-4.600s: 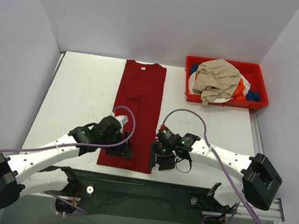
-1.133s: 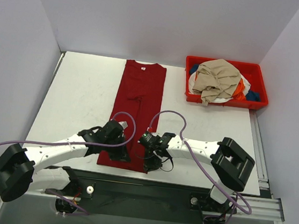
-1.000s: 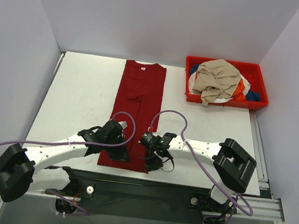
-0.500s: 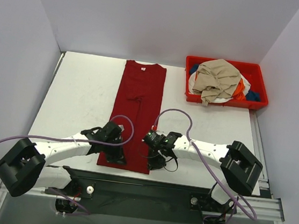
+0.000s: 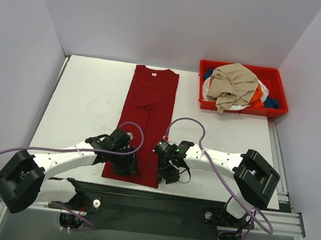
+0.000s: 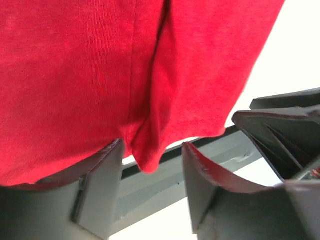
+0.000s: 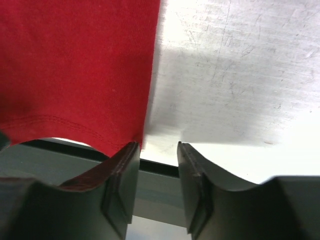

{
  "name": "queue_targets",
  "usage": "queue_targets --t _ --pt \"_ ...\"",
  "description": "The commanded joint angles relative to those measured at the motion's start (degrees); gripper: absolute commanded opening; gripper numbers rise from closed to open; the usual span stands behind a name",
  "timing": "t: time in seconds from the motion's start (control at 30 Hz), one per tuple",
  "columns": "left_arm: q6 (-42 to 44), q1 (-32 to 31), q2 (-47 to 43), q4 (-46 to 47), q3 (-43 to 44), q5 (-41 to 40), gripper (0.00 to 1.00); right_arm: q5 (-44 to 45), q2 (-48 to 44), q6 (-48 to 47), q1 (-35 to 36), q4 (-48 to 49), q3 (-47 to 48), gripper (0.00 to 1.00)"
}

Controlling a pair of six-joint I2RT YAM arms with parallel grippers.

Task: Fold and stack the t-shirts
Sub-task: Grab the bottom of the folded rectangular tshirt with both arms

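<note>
The dark red t-shirt [image 5: 152,107] lies folded into a long strip down the middle of the table, neck label at the far end. My left gripper [image 5: 126,167] is at the middle of its near hem. In the left wrist view the shirt [image 6: 75,75] fills the top, and a fold of it hangs between the open jaws of that gripper [image 6: 152,172]. My right gripper [image 5: 166,175] is at the near right hem corner. In the right wrist view it [image 7: 157,165] is open, with the shirt's hem [image 7: 75,65] touching its left finger [image 7: 120,180].
A red plastic bin [image 5: 281,81] stands at the back right, holding a crumpled tan shirt [image 5: 231,82] on top of orange [image 5: 258,96], white and blue [image 5: 271,102] ones. The white table [image 5: 86,106] ends at a grey metal rail just below both grippers.
Both grippers sit lower over the table's near edge. The hem's middle has bunched slightly.
</note>
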Motion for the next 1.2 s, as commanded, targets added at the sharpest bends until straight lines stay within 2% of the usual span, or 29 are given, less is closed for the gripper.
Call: queue_targets --t 0.0,0.27,0.43,0.6,0.7,0.8,0.93,1.17 --pt "1.38 0.14 -5.51 -5.76 4.51 -4.43 0.63 0.71 -3.14 -1.26 -0.20 -2.71 0.29 0.38" --pt "2.00 1.54 -11.94 -20.18 7.76 -14.01 0.70 -3.41 -4.47 -2.13 0.15 3.26 -1.21 0.48" --pt "2.53 4.62 -14.57 -24.58 5.83 -14.63 0.71 -7.02 0.88 -2.58 1.46 5.64 0.46 0.49" --pt "3.06 6.38 -15.99 -27.48 4.60 -17.17 0.72 -6.50 3.44 -1.44 1.73 3.98 1.43 0.47" --pt "2.79 6.30 -15.46 -28.36 4.25 -18.76 0.72 -4.65 3.53 -1.34 1.73 2.21 1.17 0.44" --pt "2.53 6.30 -14.41 -28.27 4.33 -19.02 0.72 -3.07 3.01 -1.34 1.55 2.04 0.46 0.35" --pt "2.09 6.12 -13.35 -27.40 4.07 -19.02 0.71 -2.72 2.66 -1.61 0.76 1.16 -0.33 0.11" --pt "-0.11 4.19 -11.95 -26.60 3.02 -19.20 0.64 -1.84 -0.95 -1.69 -2.31 -0.07 -3.32 0.09"
